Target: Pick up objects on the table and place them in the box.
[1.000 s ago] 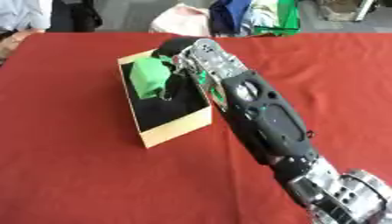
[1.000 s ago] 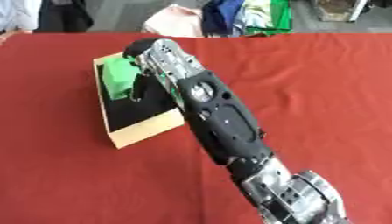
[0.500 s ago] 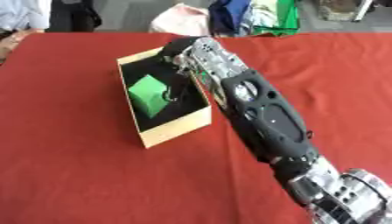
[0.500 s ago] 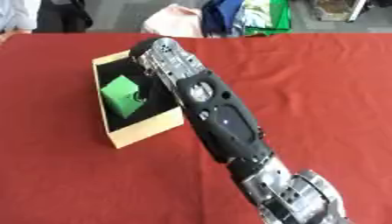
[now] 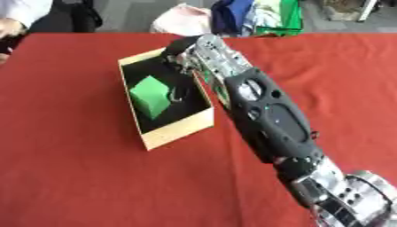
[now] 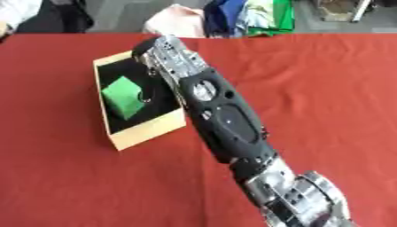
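1. A red table is carrying an open box, which is sitting toward the table's far left part, well apart from the near edge.
2. A green block is lying inside the box on its dark floor, tilted, nearer the box's left wall.
3. The right arm is stretching from the near right corner diagonally across the table, and it is covering the box's right wall and far right corner.
4. The right robot hand is hanging over the box's far right part with fingers hanging down and relaxed, grasping nothing; they are just beside the block, and whether they are touching it cannot be told.
5. Beyond the far edge, a heap of cloth in white, blue and green is lying on the floor.
6. A person's sleeve is showing at the far left corner.
7. A second ago the block was sitting in the hand above the box; now it is lying released on the box floor, and the hand is staying above the box's far right part.
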Available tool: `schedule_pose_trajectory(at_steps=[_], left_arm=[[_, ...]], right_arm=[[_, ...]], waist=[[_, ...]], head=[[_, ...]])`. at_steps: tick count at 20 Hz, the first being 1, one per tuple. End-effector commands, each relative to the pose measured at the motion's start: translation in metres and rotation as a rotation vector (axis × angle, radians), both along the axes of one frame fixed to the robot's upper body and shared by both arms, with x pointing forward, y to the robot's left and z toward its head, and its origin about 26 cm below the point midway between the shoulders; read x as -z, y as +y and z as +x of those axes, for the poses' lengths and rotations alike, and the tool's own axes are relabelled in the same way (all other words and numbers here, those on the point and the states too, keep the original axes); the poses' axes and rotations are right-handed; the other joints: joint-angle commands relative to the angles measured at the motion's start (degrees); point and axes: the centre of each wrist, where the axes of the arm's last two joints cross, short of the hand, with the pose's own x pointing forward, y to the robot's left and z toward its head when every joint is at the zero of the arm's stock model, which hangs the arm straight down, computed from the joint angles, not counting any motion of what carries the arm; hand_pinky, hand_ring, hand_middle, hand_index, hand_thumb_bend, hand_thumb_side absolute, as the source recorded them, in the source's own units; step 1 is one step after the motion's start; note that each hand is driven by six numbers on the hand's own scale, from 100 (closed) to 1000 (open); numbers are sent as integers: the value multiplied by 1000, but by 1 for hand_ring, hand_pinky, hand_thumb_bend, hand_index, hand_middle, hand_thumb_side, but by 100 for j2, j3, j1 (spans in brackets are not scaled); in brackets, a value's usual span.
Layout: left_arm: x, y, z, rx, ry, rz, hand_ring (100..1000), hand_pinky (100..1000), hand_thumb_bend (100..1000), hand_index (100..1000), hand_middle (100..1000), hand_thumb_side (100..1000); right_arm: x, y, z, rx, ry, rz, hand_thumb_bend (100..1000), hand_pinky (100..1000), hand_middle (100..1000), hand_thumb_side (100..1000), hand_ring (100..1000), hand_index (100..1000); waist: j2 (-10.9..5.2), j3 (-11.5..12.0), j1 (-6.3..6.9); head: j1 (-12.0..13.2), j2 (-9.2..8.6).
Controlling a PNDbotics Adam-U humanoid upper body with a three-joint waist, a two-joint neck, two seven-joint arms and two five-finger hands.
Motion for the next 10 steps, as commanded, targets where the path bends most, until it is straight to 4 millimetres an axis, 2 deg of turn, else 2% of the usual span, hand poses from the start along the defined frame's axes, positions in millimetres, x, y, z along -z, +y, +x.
schedule_pose_trajectory(at_steps=[1, 3, 4, 5, 10], left_arm=[[-9, 3, -3, -6, -25, 24, 617, 572, 100, 725, 592, 362], [-9, 3, -3, -9, -23, 24, 617, 572, 100, 724, 592, 362], [-8, 4, -3, -11, -22, 24, 617, 572, 100, 724, 592, 356], [-8, 4, -3, -14, -22, 23, 618, 572, 100, 724, 592, 362], [-7, 5, -4, -24, -18, 23, 618, 571, 100, 724, 592, 361]], right_arm=[[-32, -6, -7, -17, -86, 38, 270, 820, 745, 406, 772, 1000], [-44, -12, -12, -30, -121, 49, 261, 819, 745, 393, 770, 1000], [-51, -15, -15, -37, -140, 55, 225, 817, 744, 371, 767, 1000], [-58, -20, -18, -44, -162, 62, 250, 816, 744, 376, 766, 1000], [-90, -48, -41, -78, -268, 82, 243, 816, 740, 300, 758, 1000]], waist=[[-125, -7, -60], [-129, -25, -58], [-130, -36, -57], [-131, -48, -55], [-130, -114, -43]], head=[[29, 29], [45, 34], [54, 36], [62, 37], [116, 32]])
